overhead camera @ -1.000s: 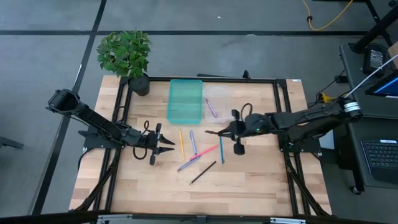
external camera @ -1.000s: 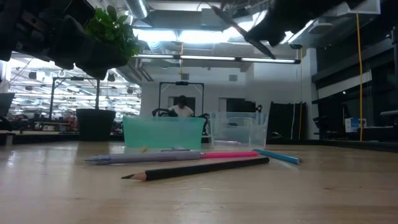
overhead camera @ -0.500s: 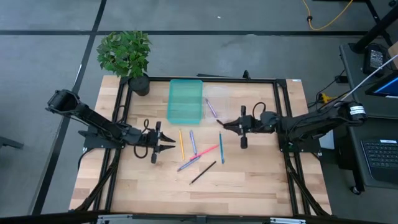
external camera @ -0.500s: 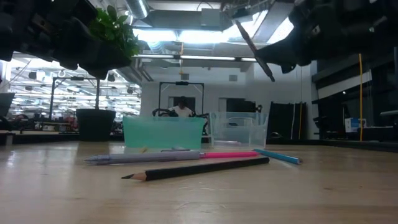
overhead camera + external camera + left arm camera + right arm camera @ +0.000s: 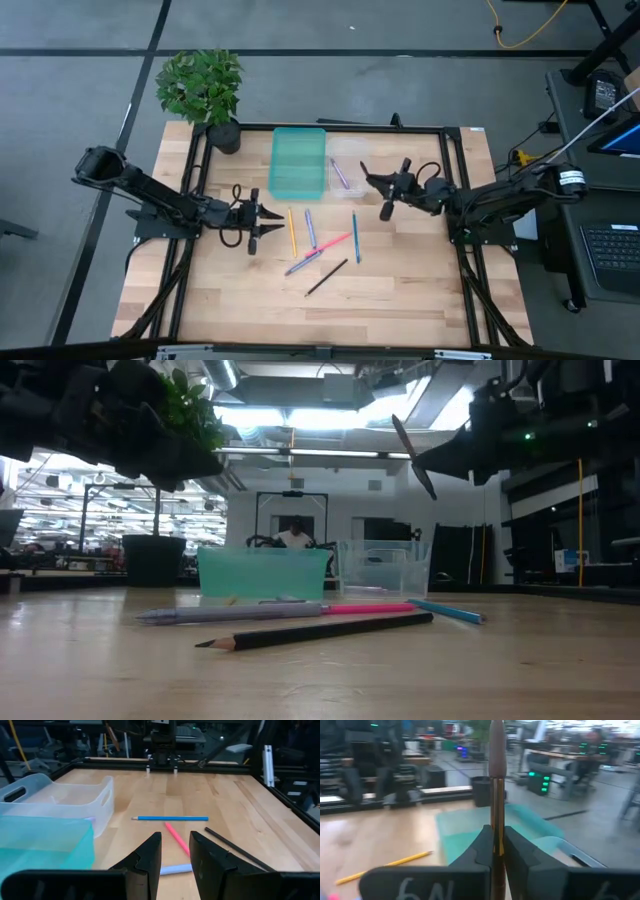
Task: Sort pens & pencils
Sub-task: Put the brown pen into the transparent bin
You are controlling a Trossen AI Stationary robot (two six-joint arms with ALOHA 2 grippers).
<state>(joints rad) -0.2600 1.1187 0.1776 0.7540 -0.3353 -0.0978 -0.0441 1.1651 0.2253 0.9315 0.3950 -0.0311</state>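
Observation:
My right gripper (image 5: pixel 374 184) hangs above the table beside the clear tray (image 5: pixel 348 160), shut on a dark brown pencil (image 5: pixel 413 453). One purple stick (image 5: pixel 340 173) lies inside that tray. The teal tray (image 5: pixel 298 161) stands to its left. Several sticks lie flat on the wood: yellow (image 5: pixel 291 231), purple (image 5: pixel 310 228), pink (image 5: pixel 336 242), blue (image 5: pixel 355 239), lavender (image 5: pixel 301 263) and black (image 5: pixel 327 277). My left gripper (image 5: pixel 175 854) stands open, low over the table, left of the yellow stick, with nothing between its fingers. My right gripper pinches the dark brown pencil's shaft (image 5: pixel 496 827) between its two fingers (image 5: pixel 482 845). The fingers come level from the table's right side and lie across the pencil. The pencil stands steeply tilted, one end (image 5: pixel 496 740) above the fingers, lifted clear of the table.
A potted plant (image 5: pixel 203 90) stands at the table's far left corner. A black metal frame (image 5: pixel 440 130) runs around the work area. Bare wood (image 5: pixel 300 310) lies toward the near edge.
My right gripper has drawn toward the far edge and the clear tray, staying at about the same height and tipping from a downward slant to level. The pencil has stayed in its hold and now stands steeper.

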